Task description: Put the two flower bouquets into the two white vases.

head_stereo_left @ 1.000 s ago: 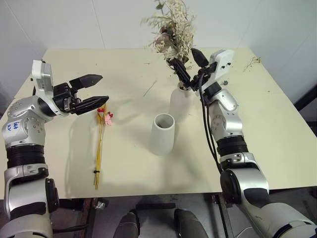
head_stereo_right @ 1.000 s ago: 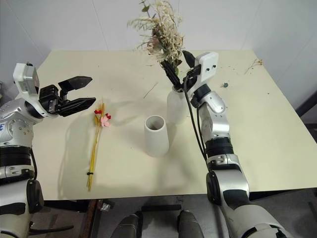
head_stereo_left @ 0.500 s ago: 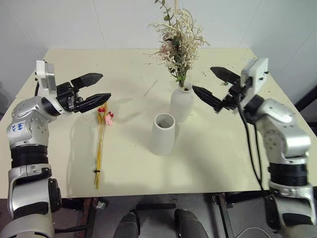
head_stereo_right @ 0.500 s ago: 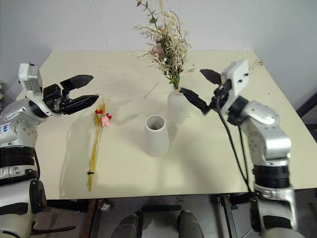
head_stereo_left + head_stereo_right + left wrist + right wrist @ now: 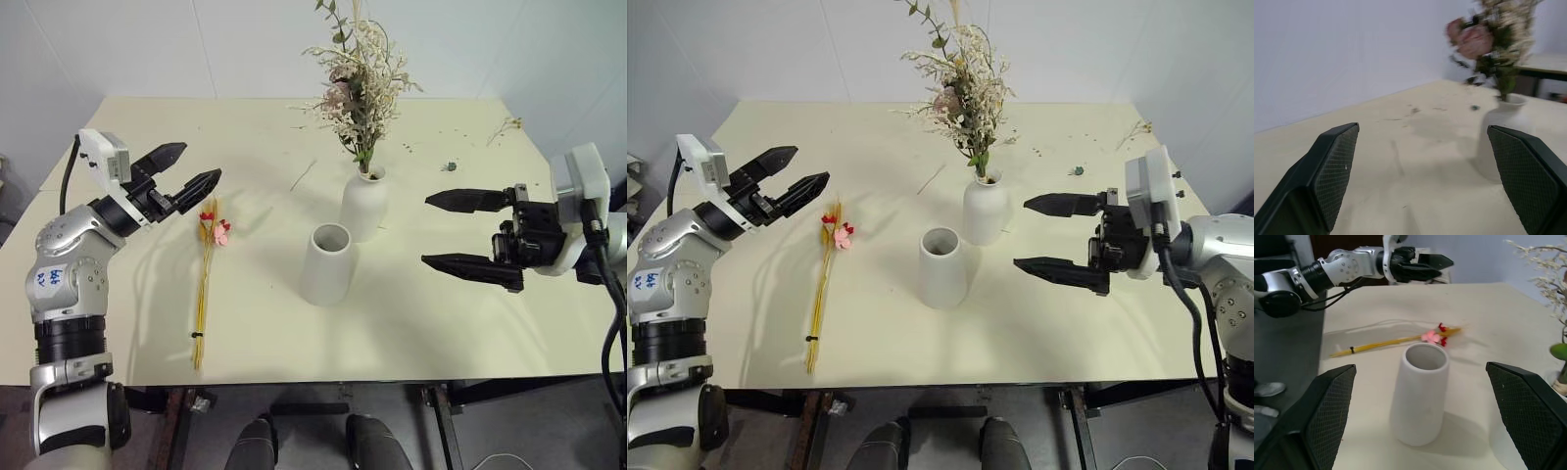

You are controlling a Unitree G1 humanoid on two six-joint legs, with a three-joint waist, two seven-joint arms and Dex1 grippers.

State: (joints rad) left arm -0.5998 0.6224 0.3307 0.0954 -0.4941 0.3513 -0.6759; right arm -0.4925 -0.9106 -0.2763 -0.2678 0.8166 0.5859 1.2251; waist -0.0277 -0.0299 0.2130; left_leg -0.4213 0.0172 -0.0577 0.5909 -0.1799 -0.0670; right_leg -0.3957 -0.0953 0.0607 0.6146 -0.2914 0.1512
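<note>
Slim bundle (image 5: 204, 284) lies flat (both hands open).

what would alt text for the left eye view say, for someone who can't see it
A cream table holds a round white vase with a bushy dried bouquet in it, an empty wide-mouthed vase, and a slim yellow-stalked bundle lying flat. The left gripper and right gripper hover open at either side.

Both vases (image 5: 329, 264) look like matt white ceramic, the table (image 5: 245, 323) smooth and matt, the tool pads (image 5: 1332, 404) cross-hatched.
</note>
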